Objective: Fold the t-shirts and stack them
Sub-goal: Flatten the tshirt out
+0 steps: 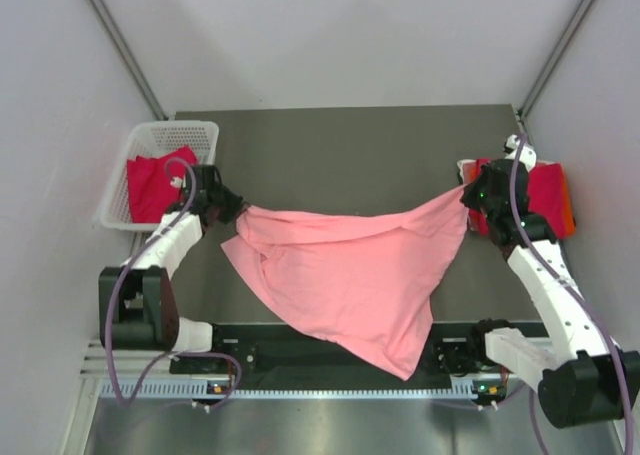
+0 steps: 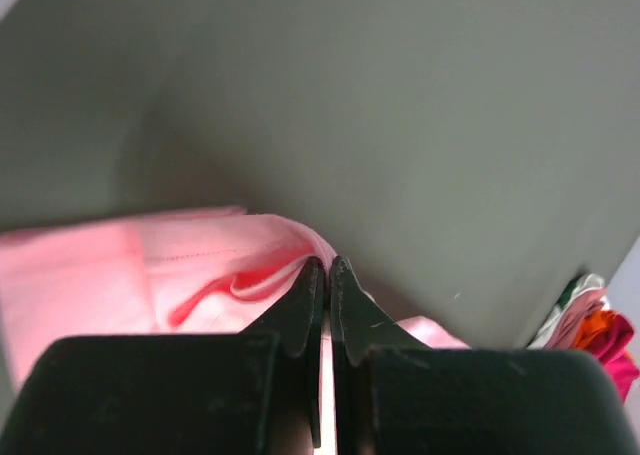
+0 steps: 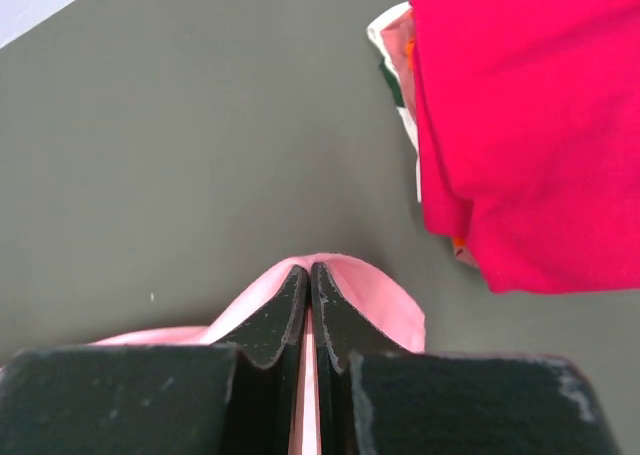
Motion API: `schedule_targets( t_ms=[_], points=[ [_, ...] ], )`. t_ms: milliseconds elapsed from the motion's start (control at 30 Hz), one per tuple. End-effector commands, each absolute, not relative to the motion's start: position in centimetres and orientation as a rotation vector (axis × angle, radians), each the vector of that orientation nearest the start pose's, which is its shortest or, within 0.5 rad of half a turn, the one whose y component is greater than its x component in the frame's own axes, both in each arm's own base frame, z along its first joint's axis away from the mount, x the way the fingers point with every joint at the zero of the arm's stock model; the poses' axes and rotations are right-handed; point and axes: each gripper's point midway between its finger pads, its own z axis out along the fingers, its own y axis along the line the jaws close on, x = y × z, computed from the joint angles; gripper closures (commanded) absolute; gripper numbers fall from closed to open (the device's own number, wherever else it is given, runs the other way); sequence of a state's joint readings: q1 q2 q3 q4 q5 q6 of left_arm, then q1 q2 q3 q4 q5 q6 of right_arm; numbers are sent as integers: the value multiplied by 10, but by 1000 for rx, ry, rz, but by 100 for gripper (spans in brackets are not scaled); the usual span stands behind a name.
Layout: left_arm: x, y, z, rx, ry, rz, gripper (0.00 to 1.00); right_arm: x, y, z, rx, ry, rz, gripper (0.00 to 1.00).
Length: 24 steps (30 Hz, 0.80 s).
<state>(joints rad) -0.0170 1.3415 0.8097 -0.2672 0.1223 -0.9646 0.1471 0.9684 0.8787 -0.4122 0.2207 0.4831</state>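
Tabletop: basket (image 1: 150,135) holds crimson tee (image 1: 152,183) (crumpled).

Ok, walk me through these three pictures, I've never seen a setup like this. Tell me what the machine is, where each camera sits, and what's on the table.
The machine is two robot arms bolted side by side at the near edge of a grey table. The wide picture looks down from above and behind them. The other two come from cameras on each wrist, looking out past that arm's own black jaws.

The left gripper and the right gripper are both shut on the pink t-shirt, one at each end, stretching its top edge between them while the rest drapes toward the near edge.

At the left stands a white basket holding a crimson t-shirt. At the right lies a stack of t-shirts, crimson on top.
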Motion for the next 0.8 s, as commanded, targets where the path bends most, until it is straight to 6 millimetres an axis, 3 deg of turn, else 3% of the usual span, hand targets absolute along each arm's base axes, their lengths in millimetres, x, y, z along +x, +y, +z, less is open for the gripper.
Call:
schedule_targets(
  t_ms=[0,67,100,133,167,200,233,300,467,533,567,667,767],
  points=[
    [408,-70,134,-1012,2093,-653,100,352,14,246,557,1861,173,100],
    [429,-84,142,-970,2082,-687,100,363,14,235,581,1871,181,100],
    [438,-90,128,-964,2114,-697,96,367,12,232,593,1871,180,100],
    [443,-101,128,-917,2140,-750,86,370,13,229,599,1873,184,100],
    [455,-104,125,-912,2171,-744,46,377,15,223,592,1882,190,100],
    [457,-103,124,-911,2193,-724,29,379,15,221,590,1887,191,100],
    [466,-100,134,-877,2180,-696,24,383,16,216,583,1900,186,100],
    [464,-97,135,-840,2202,-648,17,385,15,213,576,1905,178,100],
    [447,-86,145,-776,2214,-537,15,384,15,211,576,1874,196,100],
    [432,-73,142,-811,2219,-462,2,381,14,210,574,1859,197,100],
    [429,-61,140,-853,2194,-395,2,380,14,209,576,1855,198,100],
    [417,-47,142,-887,2164,-431,4,374,9,207,584,1829,188,100],
    [409,-48,141,-837,2176,-487,13,371,9,202,577,1830,190,100]
  ],
)
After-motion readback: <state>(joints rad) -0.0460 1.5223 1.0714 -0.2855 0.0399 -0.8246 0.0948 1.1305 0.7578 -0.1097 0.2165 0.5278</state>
